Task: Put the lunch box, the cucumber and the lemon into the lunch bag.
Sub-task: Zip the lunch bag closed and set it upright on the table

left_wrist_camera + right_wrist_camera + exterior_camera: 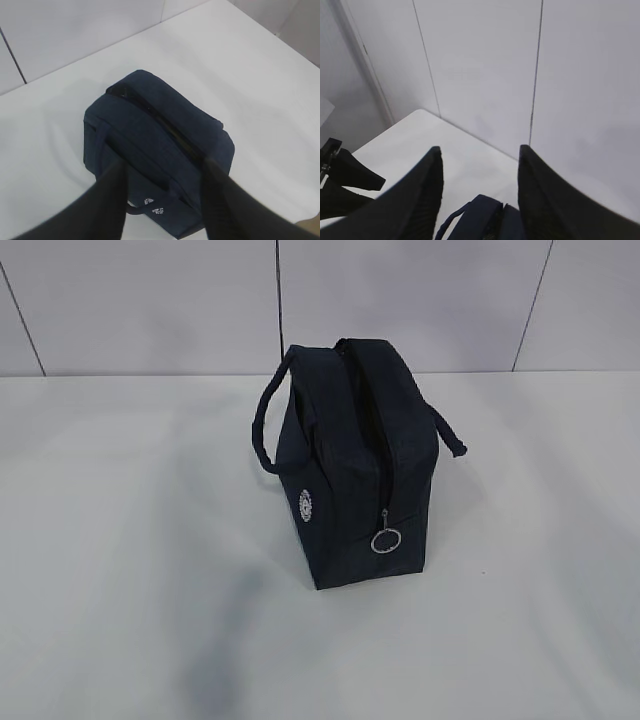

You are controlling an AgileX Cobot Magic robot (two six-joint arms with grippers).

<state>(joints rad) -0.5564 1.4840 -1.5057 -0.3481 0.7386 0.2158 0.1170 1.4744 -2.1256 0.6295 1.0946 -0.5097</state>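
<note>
A: Starting at the left end effector (162, 200): its jaws stand apart with nothing between them, and the lunch bag (160, 150) sits directly below and ahead of its fingertips on the white bench (260, 75).

B: And the right end effector (480, 195)?

A: Also spread and empty, higher up; only a handle (462, 215) and the bag's top edge show just under its fingers, with wall panels beyond.

B: How would the bag handle?

A: Soft fabric, likely light, and it would sag if pinched mid-panel. The zipper line (378, 455) along the top is open, with a dark gap between its sides; the ring pull (386, 540) hangs at the end nearest the exterior camera. I'd take that ring, or a loop handle to steady it.

B: The lunch box, cucumber, lemon?

A: None in view, so I cannot tell whether they are inside.
</note>
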